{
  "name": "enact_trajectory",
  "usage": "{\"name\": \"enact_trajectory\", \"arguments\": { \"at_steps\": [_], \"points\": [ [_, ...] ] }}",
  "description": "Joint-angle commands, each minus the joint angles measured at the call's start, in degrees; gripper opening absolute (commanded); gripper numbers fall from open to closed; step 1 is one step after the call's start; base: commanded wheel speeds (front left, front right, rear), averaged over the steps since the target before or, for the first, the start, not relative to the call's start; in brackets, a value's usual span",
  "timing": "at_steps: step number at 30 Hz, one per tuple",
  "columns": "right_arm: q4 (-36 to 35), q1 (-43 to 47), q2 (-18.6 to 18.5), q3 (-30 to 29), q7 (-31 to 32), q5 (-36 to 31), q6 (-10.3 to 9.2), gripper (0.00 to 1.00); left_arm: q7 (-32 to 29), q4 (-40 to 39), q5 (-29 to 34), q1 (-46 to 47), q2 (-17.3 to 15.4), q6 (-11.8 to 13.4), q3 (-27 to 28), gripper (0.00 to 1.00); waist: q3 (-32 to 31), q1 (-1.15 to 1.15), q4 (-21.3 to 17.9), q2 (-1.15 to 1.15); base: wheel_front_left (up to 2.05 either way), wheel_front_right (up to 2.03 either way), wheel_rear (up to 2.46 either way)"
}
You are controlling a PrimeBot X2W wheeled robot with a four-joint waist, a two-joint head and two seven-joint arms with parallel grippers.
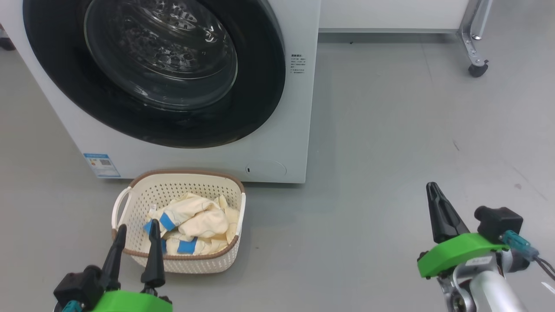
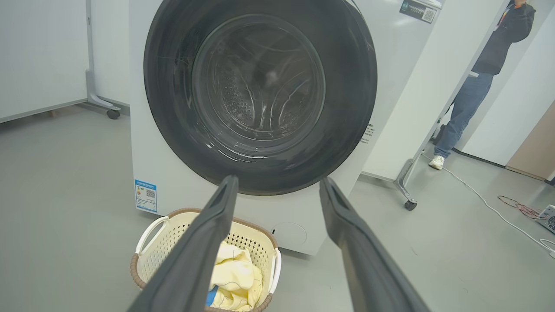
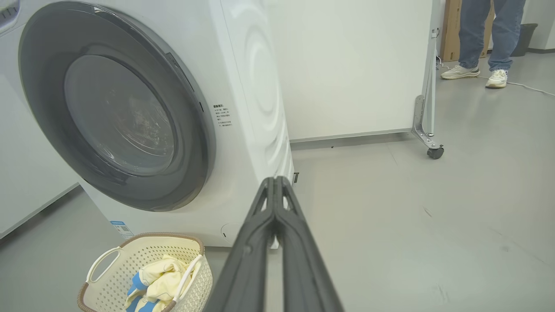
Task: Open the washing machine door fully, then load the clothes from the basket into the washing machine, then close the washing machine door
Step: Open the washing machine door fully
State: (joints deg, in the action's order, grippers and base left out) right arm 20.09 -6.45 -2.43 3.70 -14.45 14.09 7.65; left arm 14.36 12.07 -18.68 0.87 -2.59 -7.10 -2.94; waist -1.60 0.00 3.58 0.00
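Observation:
The white washing machine (image 1: 277, 143) stands ahead with its round black-rimmed door (image 1: 156, 65) shut flat against the front. On the floor before it sits the cream perforated basket (image 1: 143, 190) holding pale yellow clothes (image 1: 197, 221) with blue patches. My left gripper (image 1: 135, 226) hovers open over the basket's near rim, its fingers (image 2: 204, 242) apart with nothing between them. My right gripper (image 1: 433, 186) is off to the right above bare floor, its fingers (image 3: 277, 216) pressed together and empty. The door (image 3: 117, 125) and basket (image 3: 104, 264) also appear in the right wrist view.
A white wheeled partition (image 3: 355, 65) stands right of the machine, its caster (image 1: 478, 69) on the grey floor. A person in jeans (image 2: 464, 108) stands behind it, with a cable (image 2: 498, 212) trailing across the floor. Open floor lies to the right.

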Motion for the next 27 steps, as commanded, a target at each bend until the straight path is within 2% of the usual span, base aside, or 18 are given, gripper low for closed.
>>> {"name": "enact_trajectory", "arguments": {
  "at_steps": [1, 5, 11, 17, 21, 27],
  "points": [
    [-2.59, -2.96, -0.44, 1.31, -0.55, 1.22, -0.16, 0.0, 0.63, -2.01, 0.25, 1.99, -0.33, -0.38, 1.71, 1.0, 0.15, 0.0, 0.11, 0.0, 0.0, 0.0, 0.0],
    [-3.12, -2.63, -0.44, 1.48, -0.55, 5.43, -0.16, 0.0, 0.63, -2.13, 0.2, 1.98, -0.33, -0.38, 1.48, 1.0, 0.67, 0.0, 0.43, 0.0, 0.0, 0.0, 0.0],
    [-3.26, -3.81, -0.44, 1.38, -0.55, 15.72, -0.16, 0.0, 0.63, -2.61, -0.07, 2.79, -0.32, -0.38, 0.84, 1.0, 3.05, 0.0, 1.22, 0.0, 0.0, 0.0, 0.0],
    [-1.79, -7.29, -0.44, 2.8, -0.14, 31.0, -0.16, 0.0, 0.63, -2.64, -0.28, 4.76, -0.57, -0.38, -0.69, 1.0, 6.6, 0.0, 2.4, 0.0, 0.0, 0.0, 0.0],
    [-0.74, -11.68, -0.44, 2.15, 2.64, 39.36, -0.16, 0.0, 0.63, -2.83, -0.66, 6.87, -0.63, -0.38, -1.85, 1.0, 9.56, 0.0, 3.31, 0.0, 0.0, 0.0, 0.0],
    [0.57, -18.6, -0.44, -0.98, 7.96, 41.22, -0.16, 0.0, 0.63, -2.78, -1.73, 9.38, -0.95, -0.38, -3.34, 1.0, 13.51, 0.0, 4.6, 0.0, 0.0, 0.0, 0.0]
  ]
}}
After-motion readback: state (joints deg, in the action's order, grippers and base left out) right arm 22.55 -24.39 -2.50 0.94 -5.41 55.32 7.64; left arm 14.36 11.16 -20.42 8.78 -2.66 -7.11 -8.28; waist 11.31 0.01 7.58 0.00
